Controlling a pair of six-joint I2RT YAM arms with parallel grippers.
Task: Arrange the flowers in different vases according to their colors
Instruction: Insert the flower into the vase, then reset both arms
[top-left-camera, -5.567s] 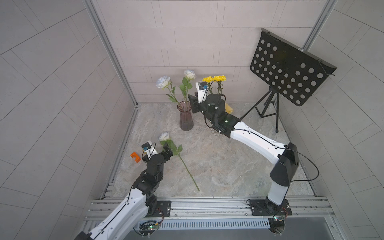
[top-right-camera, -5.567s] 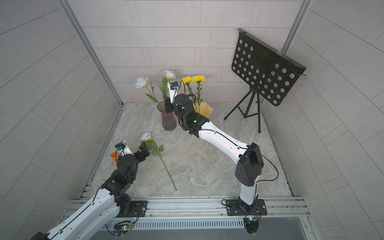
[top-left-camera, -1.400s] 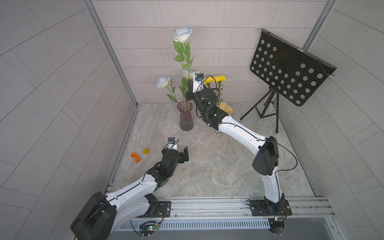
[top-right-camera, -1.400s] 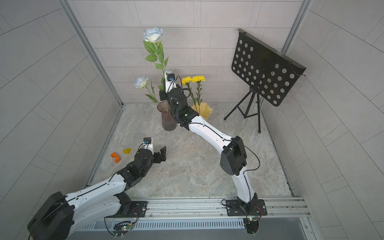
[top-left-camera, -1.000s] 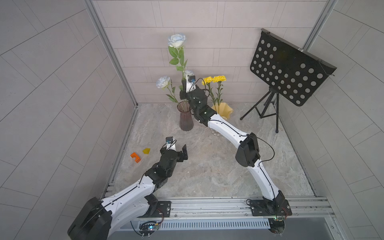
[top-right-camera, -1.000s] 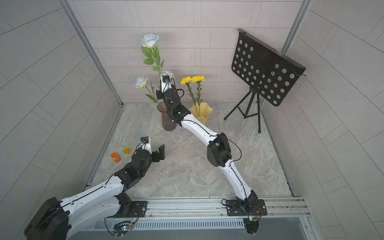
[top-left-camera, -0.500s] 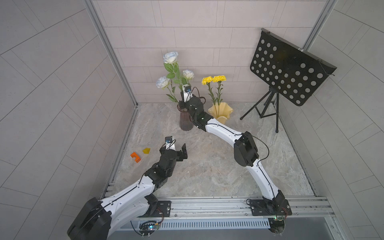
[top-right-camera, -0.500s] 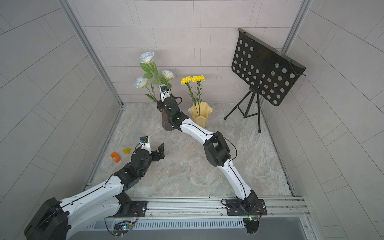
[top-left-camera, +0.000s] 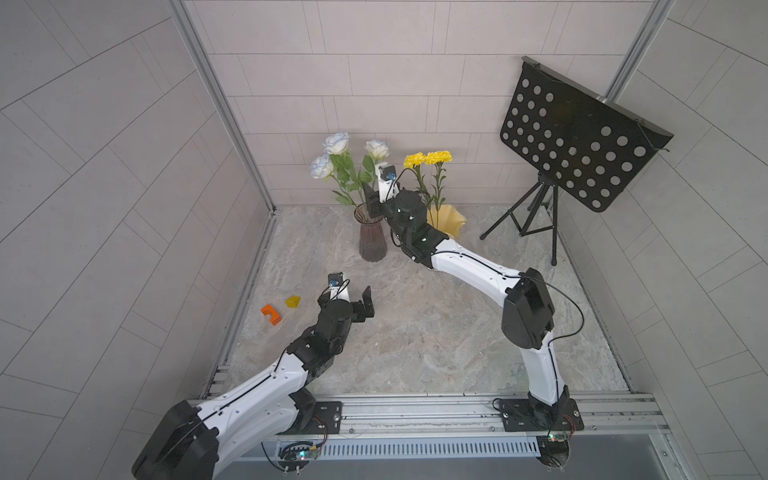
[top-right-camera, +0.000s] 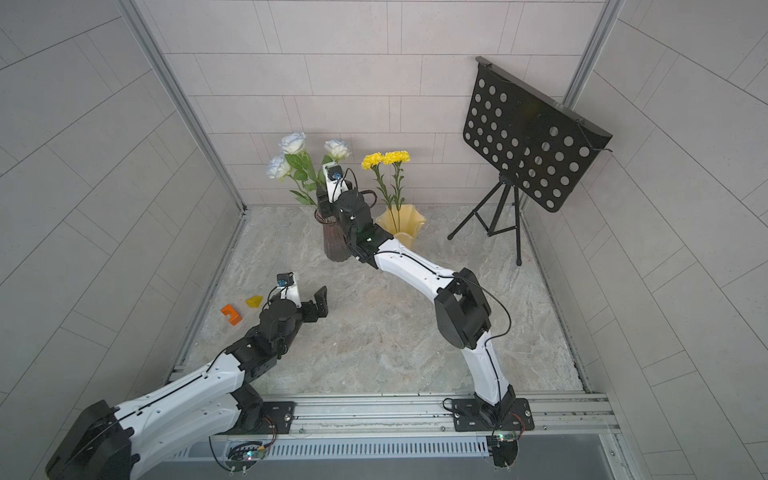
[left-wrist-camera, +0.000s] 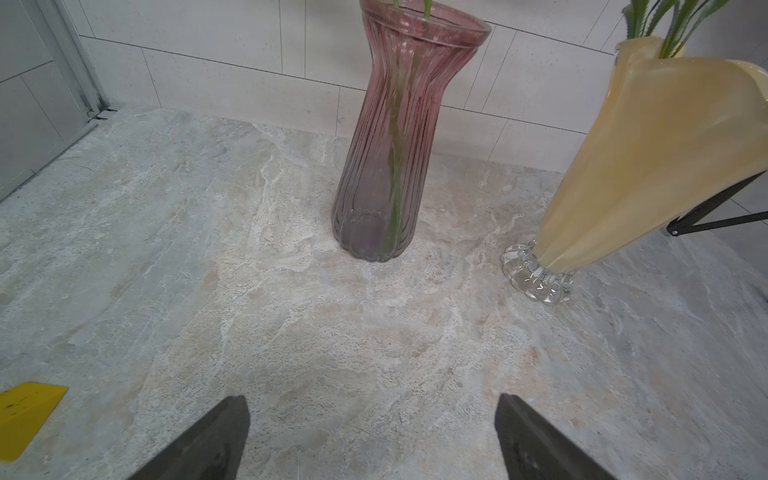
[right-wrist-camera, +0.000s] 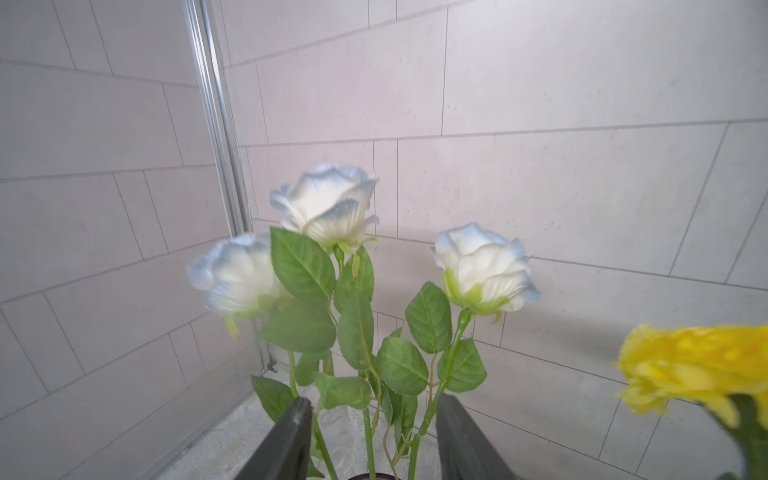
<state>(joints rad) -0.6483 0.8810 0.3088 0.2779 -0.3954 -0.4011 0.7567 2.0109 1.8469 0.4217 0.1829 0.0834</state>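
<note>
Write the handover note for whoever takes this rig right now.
Left gripper: open, empty.
Right gripper: open, jaws either side of the stems of the three white roses, above the purple vase.
The roses stand in that vase; the two yellow flowers stand in the pale yellow vase.
Done: sorting looks complete.
Left: probably only backing the right arm out without snagging stems.

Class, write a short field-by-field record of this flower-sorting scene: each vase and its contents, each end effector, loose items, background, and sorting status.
vase one: purple ribbed glass vase, holding three white roses
vase two: pale yellow ruffled vase, holding two frilly yellow blooms
right arm: right end effector open, jaws flanking the rose stems
left arm: left end effector open, empty, above the stone tabletop
loose items: orange block, yellow wedge
background: black perforated music stand
status: colours appear sorted, one per vase
</note>
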